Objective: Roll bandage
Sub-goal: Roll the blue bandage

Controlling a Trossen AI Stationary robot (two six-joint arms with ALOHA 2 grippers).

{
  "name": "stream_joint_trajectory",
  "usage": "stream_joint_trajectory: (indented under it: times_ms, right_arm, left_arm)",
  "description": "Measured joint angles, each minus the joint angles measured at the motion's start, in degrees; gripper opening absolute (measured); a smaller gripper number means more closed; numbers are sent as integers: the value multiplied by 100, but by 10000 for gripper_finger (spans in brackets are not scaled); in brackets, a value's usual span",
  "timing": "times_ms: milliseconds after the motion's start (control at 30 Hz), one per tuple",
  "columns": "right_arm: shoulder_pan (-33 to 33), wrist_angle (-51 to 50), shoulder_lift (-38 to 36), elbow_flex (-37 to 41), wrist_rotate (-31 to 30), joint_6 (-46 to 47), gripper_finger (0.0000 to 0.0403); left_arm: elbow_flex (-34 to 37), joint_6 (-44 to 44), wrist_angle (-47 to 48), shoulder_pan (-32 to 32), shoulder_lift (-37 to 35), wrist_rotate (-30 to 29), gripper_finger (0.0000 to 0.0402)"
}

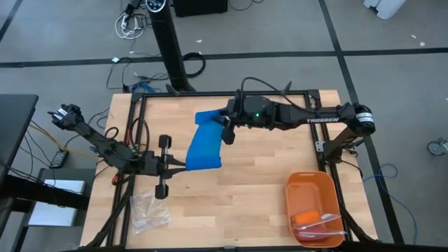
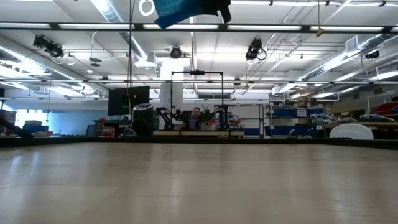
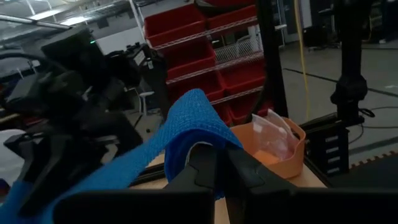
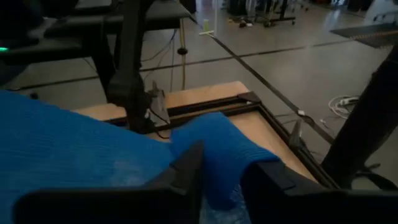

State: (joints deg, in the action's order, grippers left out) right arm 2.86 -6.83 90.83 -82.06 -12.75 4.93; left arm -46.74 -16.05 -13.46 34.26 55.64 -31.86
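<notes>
- One bandage point(image 1: 203, 145) is seen in the high view, a bright blue strip spread between the two grippers at the centre of the frame, above the table point(image 1: 259, 182).
- Two arms are counted (left arm at the frame's left, right arm at its upper right).
- The left gripper point(image 1: 183, 166) is found at the strip's lower end, left of centre; in the left wrist view its fingers point(image 3: 202, 165) are seen clamped on a fold of the bandage point(image 3: 186, 124).
- The right gripper point(image 1: 225, 127) is placed at the strip's upper end, just above centre; in the right wrist view its fingers point(image 4: 186, 165) are seen parted around the blue cloth point(image 4: 81, 149).
- In the low view only a blue edge of the bandage point(image 2: 177, 11) is shown at the top of the frame, held clear of the tabletop.
- One orange tray point(image 1: 313, 187) is set at the lower right of the high view, well apart from the bandage (something orange and some clear plastic lie inside it; what they are cannot be told).
- One clear plastic bag point(image 1: 148, 210) is laid at the lower left, near the table's edge.
- One person point(image 2: 196, 115) is seen far off in the room at the middle of the low view.
</notes>
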Motion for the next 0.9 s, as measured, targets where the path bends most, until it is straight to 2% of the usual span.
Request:
stream_joint_trajectory:
  times_ms: [267,500,700,900]
  right_arm:
    - [-230,107,-88,-158,-50,-306,189]
    - [-363,57,-120,-423,-64,-443,222]
    - [-361,-281,-121,-463,-14,1118,221]
    - [-353,-1037,-122,-463,699,2677,222]
  left_arm:
    - [-2,190,-52,0,-16,-23,14]
    - [-4,284,-71,0,-18,-26,14]
    - [-4,288,-93,0,-18,-26,14]
    - [-4,306,-91,0,-18,-17,14]
